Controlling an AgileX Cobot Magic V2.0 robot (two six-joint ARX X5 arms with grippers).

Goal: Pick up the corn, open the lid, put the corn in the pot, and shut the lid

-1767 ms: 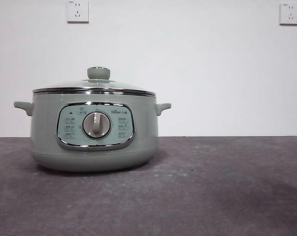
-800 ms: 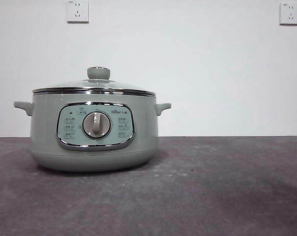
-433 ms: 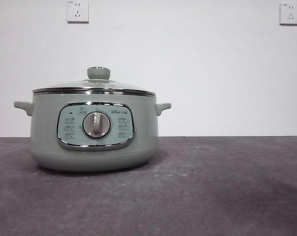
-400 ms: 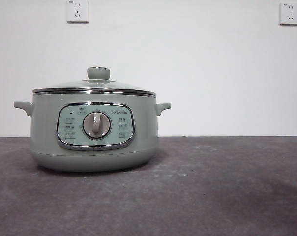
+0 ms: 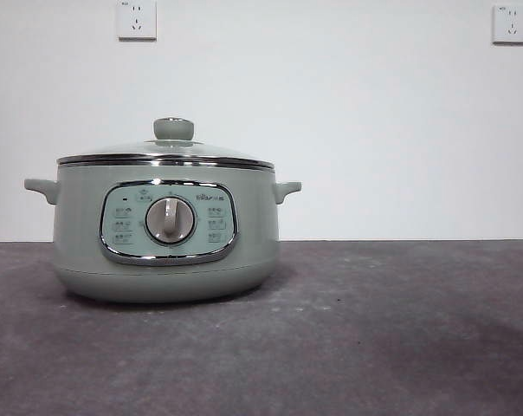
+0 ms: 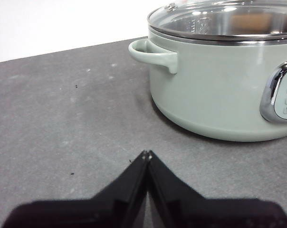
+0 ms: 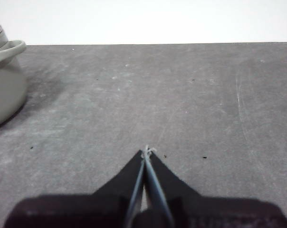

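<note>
The sage-green pot (image 5: 78, 234) stands on the left of the table, and the glass lid (image 5: 171, 150) sits shut on it with its green knob (image 5: 173, 129) up. In the left wrist view an orange-tan shape, seemingly the corn (image 6: 250, 21), shows through the lid (image 6: 200, 16) inside the pot (image 6: 215, 95). My left gripper (image 6: 147, 154) is shut and holds nothing, low over the table beside the pot's side handle (image 6: 153, 52). My right gripper (image 7: 147, 152) is shut and holds nothing too, well off to the pot's (image 7: 3, 90) other side. Neither arm shows in the front view.
The dark grey table (image 5: 374, 329) runs back to a white wall. Two wall sockets (image 5: 137, 19) (image 5: 510, 23) sit high on that wall. The pot's control panel and silver dial (image 5: 170, 220) face the front camera.
</note>
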